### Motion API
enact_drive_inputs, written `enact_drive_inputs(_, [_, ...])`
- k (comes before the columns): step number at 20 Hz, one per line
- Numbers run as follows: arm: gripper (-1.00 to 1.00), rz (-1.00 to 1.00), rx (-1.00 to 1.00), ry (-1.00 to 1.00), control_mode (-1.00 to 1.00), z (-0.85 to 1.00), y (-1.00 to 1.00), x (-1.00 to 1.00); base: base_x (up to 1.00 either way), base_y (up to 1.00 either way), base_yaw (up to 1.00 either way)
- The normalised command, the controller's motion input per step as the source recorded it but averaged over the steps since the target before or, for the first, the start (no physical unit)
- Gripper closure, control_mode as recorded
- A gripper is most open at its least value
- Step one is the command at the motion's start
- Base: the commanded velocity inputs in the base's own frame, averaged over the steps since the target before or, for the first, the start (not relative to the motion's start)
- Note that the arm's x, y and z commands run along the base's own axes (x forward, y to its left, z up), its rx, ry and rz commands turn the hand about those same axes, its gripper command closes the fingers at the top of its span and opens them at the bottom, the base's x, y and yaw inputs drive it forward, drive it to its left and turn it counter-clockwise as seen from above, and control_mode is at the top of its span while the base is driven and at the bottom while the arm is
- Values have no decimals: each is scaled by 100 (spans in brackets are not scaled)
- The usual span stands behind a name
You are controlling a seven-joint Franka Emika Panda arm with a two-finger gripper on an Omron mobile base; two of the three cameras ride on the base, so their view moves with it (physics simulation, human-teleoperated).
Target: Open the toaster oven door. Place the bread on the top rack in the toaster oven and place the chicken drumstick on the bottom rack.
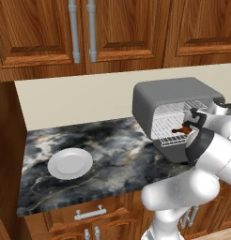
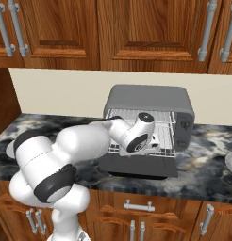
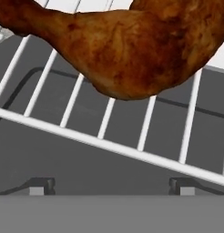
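Nearly done | door (image 2: 136, 168) down | drumstick (image 3: 127, 50) on bottom rack (image 3: 109, 143) | hand (image 1: 191, 123) released | bread unseen

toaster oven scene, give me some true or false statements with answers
1. The oven door is shut. False: it lies folded down, open.
2. The drumstick lies on a wire rack. True.
3. The claw is clamped on the drumstick. False: it is open, fingertips apart below the drumstick.
4. A white plate sits on the counter left of the oven. True.
5. The plate holds bread. False: it is empty.
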Motion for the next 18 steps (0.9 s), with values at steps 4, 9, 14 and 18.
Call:
enact_drive_inputs(4, [-100, -11, 0, -1, -100, -7, 1, 10, 0, 0, 0])
enact_drive_inputs(9, [-100, -15, 0, -4, -100, -3, 4, 19, 0, 0, 0])
enact_drive_inputs(14, [-100, -13, 0, -8, -100, 0, 5, 30, 0, 0, 0])
enact_drive_inputs(18, [-100, -11, 0, -10, -100, 0, 1, 32, 0, 0, 0])
